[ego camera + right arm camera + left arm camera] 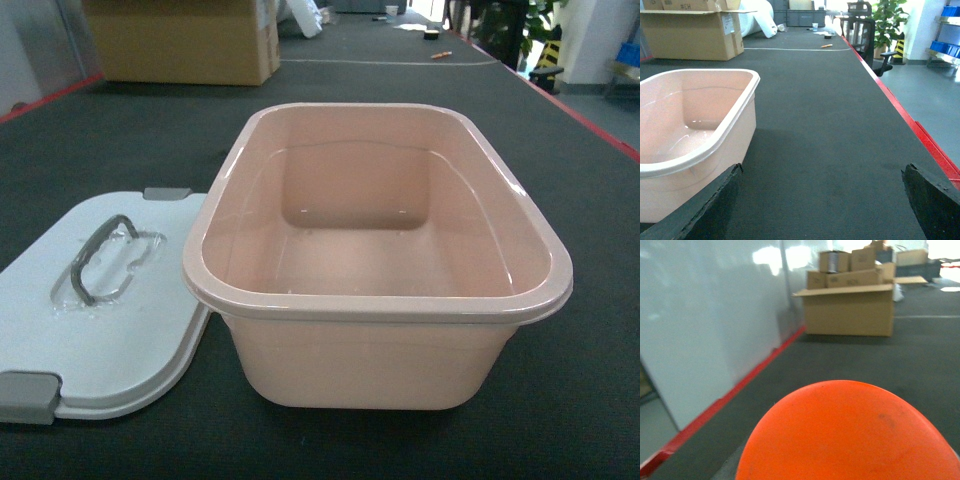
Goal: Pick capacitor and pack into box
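The pale pink rectangular plastic box (378, 260) sits open on the dark grey matted bench (130, 140) right in front of you in the head view, its inside bare and glossy. Its light grey lid (95, 310) lies flat just beside it on the left, partly tucked under the box's thick rim, with the darker grey handle (98, 258) facing up and grey latches at its edges. You will find the capacitor only in the left wrist view.

From the right wrist camera, the box (690, 135) is at the left of the picture, and the right pincer (822, 200) hangs just beside it over bare matting, touching nothing. Its two dark fingers (935, 200) show only at the lower corners, spread wide apart with nothing between them.

The left wrist camera is mostly blocked by a smooth orange rounded surface (850, 435) close to the lens, so you cannot tell how the left pincer stands.

A brown cardboard carton (180, 40) stands at the far end of the bench.
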